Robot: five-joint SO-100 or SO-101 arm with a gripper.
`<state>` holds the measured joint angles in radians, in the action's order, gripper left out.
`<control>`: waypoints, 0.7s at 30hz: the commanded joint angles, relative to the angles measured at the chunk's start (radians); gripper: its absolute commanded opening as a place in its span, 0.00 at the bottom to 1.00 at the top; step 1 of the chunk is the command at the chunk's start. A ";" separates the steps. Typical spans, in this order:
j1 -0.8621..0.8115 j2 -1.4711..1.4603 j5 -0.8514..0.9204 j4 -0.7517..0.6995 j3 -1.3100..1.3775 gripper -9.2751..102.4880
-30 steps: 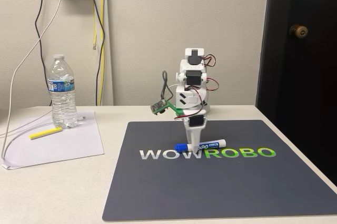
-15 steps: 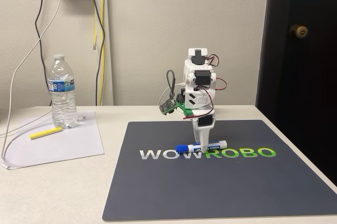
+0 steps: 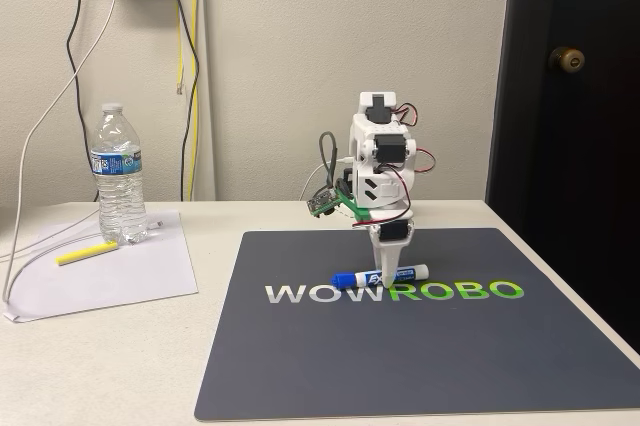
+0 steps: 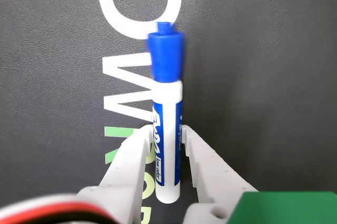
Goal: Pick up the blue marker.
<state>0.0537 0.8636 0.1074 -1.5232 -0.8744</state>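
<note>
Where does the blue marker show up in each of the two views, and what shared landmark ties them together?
Fixed view: the blue marker lies across the dark mat, centre-right, cap to the left, under the gripper.
Wrist view: the blue marker runs up the middle, cap at the top, barrel between the gripper fingers.
Shared landmark: the white WOW lettering by the cap.

Blue marker (image 3: 381, 275) on the mat (image 3: 300, 366), between the gripper (image 4: 164, 139) fingers; bottle (image 3: 120, 175) far left on paper (image 3: 110, 276).
</note>
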 commanded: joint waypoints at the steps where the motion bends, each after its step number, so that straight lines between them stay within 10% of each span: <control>1: 0.002 0.046 -0.011 0.008 0.043 0.17; 21: -0.012 0.091 -0.021 -0.002 0.046 0.14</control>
<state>0.0537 0.8713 0.0874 -1.5156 -0.8744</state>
